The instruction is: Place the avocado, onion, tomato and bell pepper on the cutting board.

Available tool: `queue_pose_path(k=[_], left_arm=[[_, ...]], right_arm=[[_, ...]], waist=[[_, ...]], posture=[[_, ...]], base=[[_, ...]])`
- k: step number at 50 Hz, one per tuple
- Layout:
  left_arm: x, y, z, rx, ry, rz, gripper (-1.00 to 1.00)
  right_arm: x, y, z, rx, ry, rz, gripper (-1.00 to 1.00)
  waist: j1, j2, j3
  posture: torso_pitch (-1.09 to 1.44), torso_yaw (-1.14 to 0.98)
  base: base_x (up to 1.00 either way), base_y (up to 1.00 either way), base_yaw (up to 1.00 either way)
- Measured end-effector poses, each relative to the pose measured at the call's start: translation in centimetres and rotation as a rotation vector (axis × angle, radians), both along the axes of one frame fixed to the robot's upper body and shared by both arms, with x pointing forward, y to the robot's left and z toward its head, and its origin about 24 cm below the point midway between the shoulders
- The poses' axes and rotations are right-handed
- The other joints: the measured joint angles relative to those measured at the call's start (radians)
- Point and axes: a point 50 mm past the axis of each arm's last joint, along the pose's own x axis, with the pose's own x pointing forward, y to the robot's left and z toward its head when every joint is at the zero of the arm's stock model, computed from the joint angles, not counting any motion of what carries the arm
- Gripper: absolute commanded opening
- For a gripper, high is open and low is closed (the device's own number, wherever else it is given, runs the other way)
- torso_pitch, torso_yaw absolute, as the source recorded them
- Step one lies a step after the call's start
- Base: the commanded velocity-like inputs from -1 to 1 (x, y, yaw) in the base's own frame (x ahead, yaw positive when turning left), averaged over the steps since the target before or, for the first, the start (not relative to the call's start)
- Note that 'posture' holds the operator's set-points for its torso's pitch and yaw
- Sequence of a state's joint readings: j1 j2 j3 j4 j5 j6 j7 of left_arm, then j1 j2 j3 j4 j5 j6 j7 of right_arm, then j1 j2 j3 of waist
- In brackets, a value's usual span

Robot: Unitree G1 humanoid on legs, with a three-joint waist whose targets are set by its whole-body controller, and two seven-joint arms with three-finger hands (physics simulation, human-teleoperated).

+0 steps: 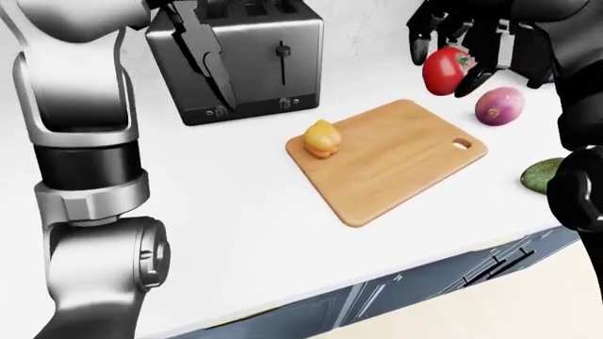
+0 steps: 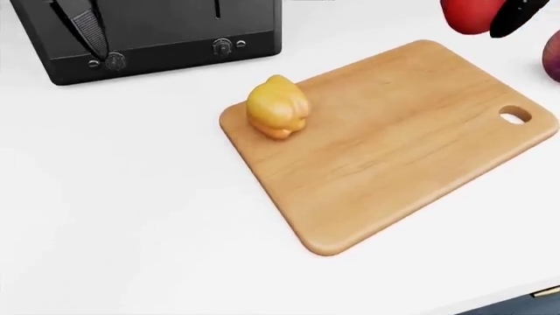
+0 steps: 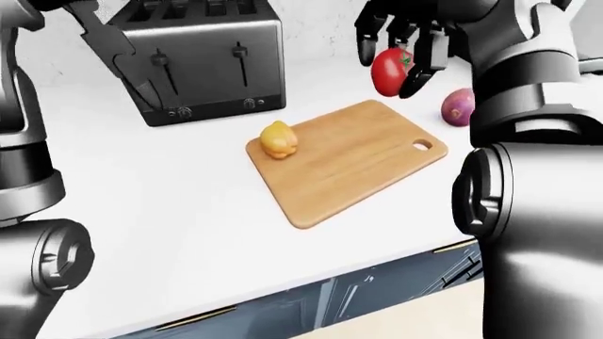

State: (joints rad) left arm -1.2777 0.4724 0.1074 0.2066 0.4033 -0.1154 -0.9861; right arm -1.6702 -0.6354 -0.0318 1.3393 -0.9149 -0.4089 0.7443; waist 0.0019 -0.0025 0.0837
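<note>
Left-eye view. My right hand (image 1: 459, 44), at 1 o'clock, holds the tomato (image 1: 443, 70): the dark fingers (image 1: 476, 74) curl around its top and right side, and it hangs just above the white table (image 1: 235, 233), near the board's upper right edge.

The board (image 1: 396, 166) lies tilted at centre, its hanging hole toward 3 o'clock. The yellow pepper (image 1: 322, 138) sits on the board's left corner, at 9 o'clock of the board.

The onion (image 1: 500, 106) rests on the table at 2 o'clock, just beside the tomato and off the board. The avocado (image 1: 542, 174) lies on the table at 3 o'clock, near the board's right corner, partly hidden by my right arm.

A black toaster (image 1: 247, 60) stands at 11 o'clock, apart from the board. My left hand (image 1: 203, 49) hangs before the toaster's left half, gripping a knife, its dark blade pointing downward. My left forearm fills the view's left edge from 9 to 7 o'clock.

Dark cabinet fronts (image 1: 471, 272) show below the table's edge at 5 o'clock.
</note>
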Motion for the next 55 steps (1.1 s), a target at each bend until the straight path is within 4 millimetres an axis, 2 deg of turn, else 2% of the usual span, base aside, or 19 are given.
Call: queue_pose_path(k=[7, 15, 29, 37, 55], left_arm=[[-1.2, 0.1, 0.1, -0.003, -0.017, -0.018, 1.0], [-1.2, 0.3, -0.1, -0.011, -0.003, -0.016, 1.0], [-1.2, 0.3, -0.1, -0.015, -0.002, -0.02, 1.0], [-1.3, 0.3, -0.1, -0.016, -0.002, -0.019, 1.0], [-1.6, 0.3, -0.2, -0.02, 0.002, -0.025, 1.0]], right_arm=[[0.9, 0.6, -0.7, 0.065, -0.022, -0.065, -1.0], [1.5, 1.3, -1.4, 0.117, -0.032, -0.104, -1.0], [2.2, 1.5, -2.5, 0.185, -0.037, -0.212, -1.0], [2.6, 1.9, -3.7, 0.216, -0.027, -0.242, -1.0], [3.1, 3.8, -5.2, 0.251, 0.042, -0.206, -1.0]], waist=[[0.003, 0.001, -0.001], [0.007, -0.002, -0.001], [0.012, -0.004, -0.003], [0.012, -0.005, -0.005], [0.013, -0.004, -0.006]], posture=[[0.0, 0.0], [0.0, 0.0], [0.0, 0.0], [0.0, 0.0], [0.0, 0.0]], base=[[0.0, 0.0, 0.0], [0.0, 0.0, 0.0], [0.0, 0.0, 0.0], [0.0, 0.0, 0.0], [0.0, 0.0, 0.0]])
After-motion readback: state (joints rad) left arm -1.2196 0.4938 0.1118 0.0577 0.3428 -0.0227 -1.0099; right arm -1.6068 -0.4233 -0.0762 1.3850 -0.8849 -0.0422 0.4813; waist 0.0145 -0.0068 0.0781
